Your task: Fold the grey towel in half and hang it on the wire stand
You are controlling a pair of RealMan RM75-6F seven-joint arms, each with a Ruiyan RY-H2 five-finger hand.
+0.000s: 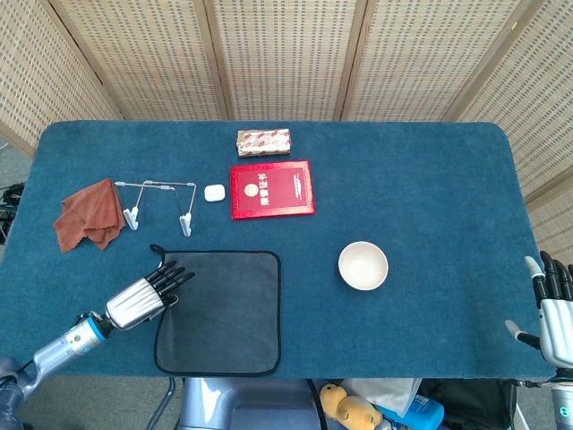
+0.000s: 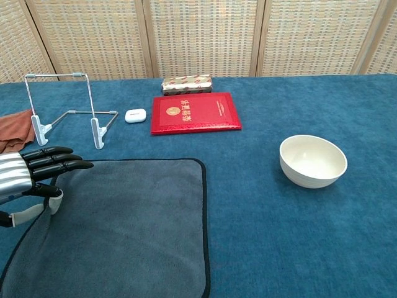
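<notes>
The grey towel (image 1: 224, 309) (image 2: 124, 230) lies flat at the table's front edge, left of centre. My left hand (image 1: 143, 296) (image 2: 31, 177) is at the towel's left edge, its dark fingers stretched out straight over the far-left corner and its thumb down against the edge. The towel's edge is pinched in its grasp. The wire stand (image 1: 161, 202) (image 2: 62, 112) stands upright just behind the towel's far-left corner. My right hand (image 1: 551, 305) hangs past the table's front right corner, fingers apart and empty; the chest view does not show it.
A white bowl (image 1: 363, 265) (image 2: 312, 160) sits right of the towel. Behind the towel lie a red booklet (image 1: 271, 189) (image 2: 195, 112), a small white case (image 1: 214, 192) (image 2: 135, 115) and a patterned box (image 1: 263, 141) (image 2: 187, 84). A brown cloth (image 1: 89, 215) (image 2: 12, 130) lies left of the stand.
</notes>
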